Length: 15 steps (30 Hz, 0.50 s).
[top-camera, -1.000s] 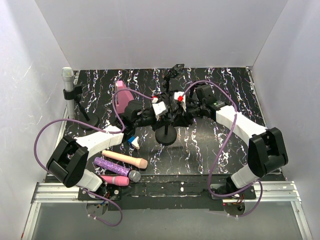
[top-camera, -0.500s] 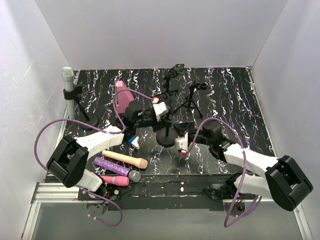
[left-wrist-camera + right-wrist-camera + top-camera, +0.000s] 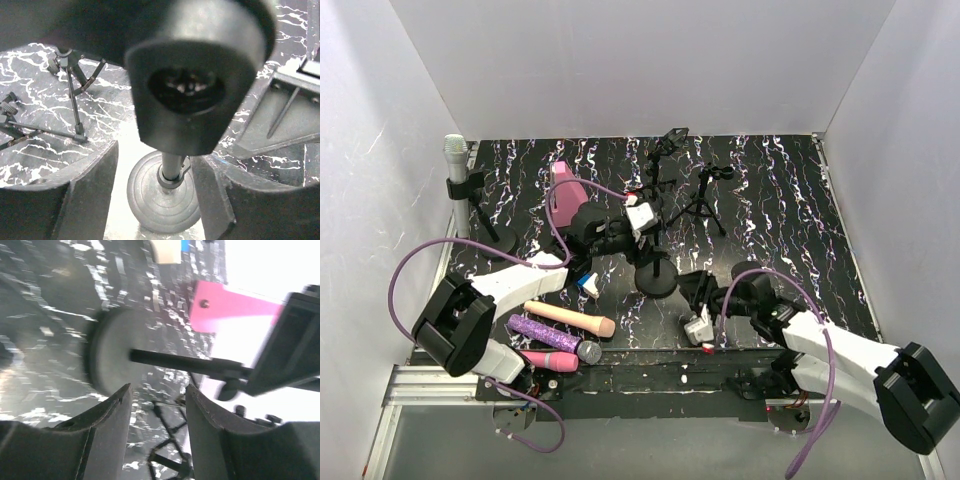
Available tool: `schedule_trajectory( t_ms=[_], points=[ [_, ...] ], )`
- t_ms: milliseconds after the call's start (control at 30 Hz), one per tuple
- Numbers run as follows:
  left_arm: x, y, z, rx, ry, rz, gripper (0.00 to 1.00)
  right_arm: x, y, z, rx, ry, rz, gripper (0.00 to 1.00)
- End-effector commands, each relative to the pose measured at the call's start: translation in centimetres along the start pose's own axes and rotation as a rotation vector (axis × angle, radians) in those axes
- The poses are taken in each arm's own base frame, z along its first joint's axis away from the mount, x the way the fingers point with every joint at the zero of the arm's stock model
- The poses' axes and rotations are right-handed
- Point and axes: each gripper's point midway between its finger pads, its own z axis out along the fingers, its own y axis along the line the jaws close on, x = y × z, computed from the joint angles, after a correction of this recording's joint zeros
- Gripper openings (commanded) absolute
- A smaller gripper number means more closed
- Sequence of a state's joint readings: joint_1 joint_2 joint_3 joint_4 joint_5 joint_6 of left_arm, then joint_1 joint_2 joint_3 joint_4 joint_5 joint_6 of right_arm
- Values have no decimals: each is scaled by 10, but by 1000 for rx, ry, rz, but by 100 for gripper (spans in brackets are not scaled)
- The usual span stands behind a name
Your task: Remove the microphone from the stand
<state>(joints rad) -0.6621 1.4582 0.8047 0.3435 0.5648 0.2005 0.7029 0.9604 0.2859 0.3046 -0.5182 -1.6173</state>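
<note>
The black marbled worktop (image 3: 790, 220) carries everything. The left arm (image 3: 510, 280) reaches across it to the centre stand (image 3: 656, 272). There the left claw (image 3: 642, 215) is about half open at the top of the pole. In the left wrist view its fingers (image 3: 92, 190) stand apart on either side of the pole, with the stand's black clip (image 3: 192, 85) blurred close in front. Whether they touch the clip cannot be told.

The right arm (image 3: 840, 350) lies low at the near right. The right claw (image 3: 700, 325) is near the worktop just right of the stand's round base, open and holding nothing. Its fingers (image 3: 107, 415) frame the base and pole from the side.

A pink block (image 3: 563, 190) stands behind the left arm. Two tripods (image 3: 705, 205) are just behind the centre stand.

The one mic (image 3: 455, 157) on a stand is silver. It stands upright in the corner stand (image 3: 463, 190) at the far left, well apart from both claws.

Three loose mics lie at the near left, below the left arm: peach (image 3: 570, 318), purple (image 3: 545, 332) and pink (image 3: 552, 358).
</note>
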Motion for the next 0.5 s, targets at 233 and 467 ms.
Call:
schedule_trajectory(
  t_ms=[233,467],
  points=[
    [-6,-9,-48,-50,57,109,98,-10,40,-17,-123,16,113,54],
    [0,-21,-82,-87,119,77,98,1,6,-34,-44,140,379,54]
  ],
)
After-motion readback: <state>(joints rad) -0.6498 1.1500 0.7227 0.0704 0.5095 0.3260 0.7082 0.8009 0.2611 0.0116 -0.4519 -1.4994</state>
